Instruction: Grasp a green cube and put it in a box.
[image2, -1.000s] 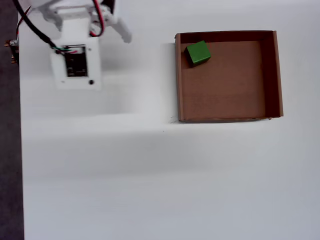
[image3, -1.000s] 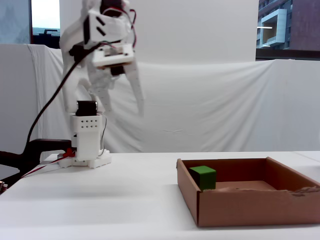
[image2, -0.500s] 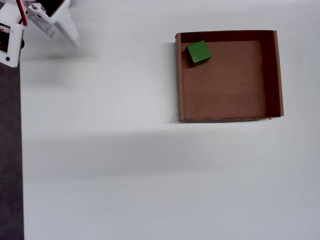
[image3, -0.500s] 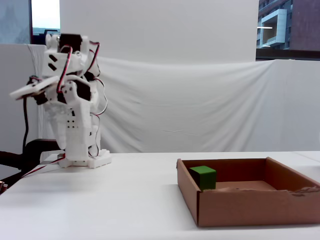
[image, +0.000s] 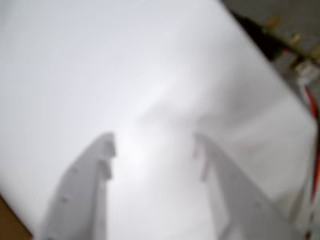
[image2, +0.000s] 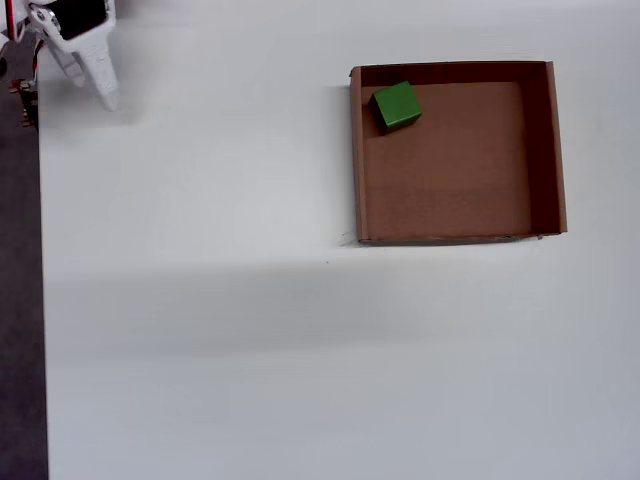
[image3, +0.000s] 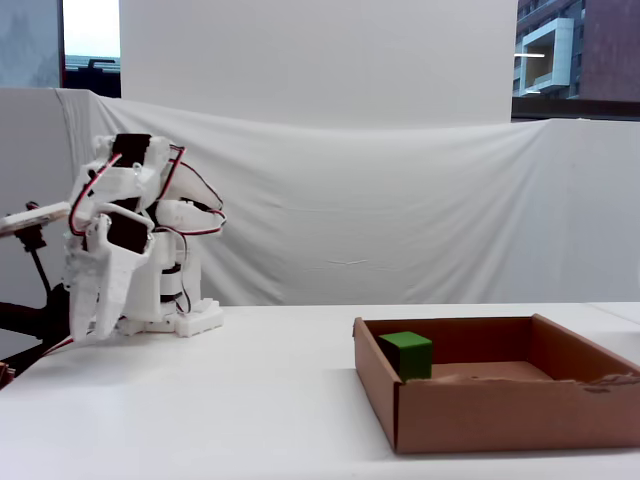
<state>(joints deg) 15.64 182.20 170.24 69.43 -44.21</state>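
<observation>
The green cube (image2: 396, 105) lies inside the brown cardboard box (image2: 357, 160), in its upper left corner in the overhead view. In the fixed view the cube (image3: 408, 353) rests against the box's left wall (image3: 376, 385). My white gripper (image2: 105, 95) hangs far from the box, at the table's top left corner in the overhead view. In the fixed view the gripper (image3: 88, 332) points down just above the table. In the wrist view the gripper (image: 154, 145) is open and empty over bare white table. The cube does not show there, but a bit of the box does.
The white table (image2: 200, 300) ends at a dark strip along the left of the overhead view (image2: 20, 300). The arm's base (image3: 170, 300) with red wires stands at the back left in the fixed view. A blurred brown patch (image: 10, 225) shows in the wrist view's bottom left corner.
</observation>
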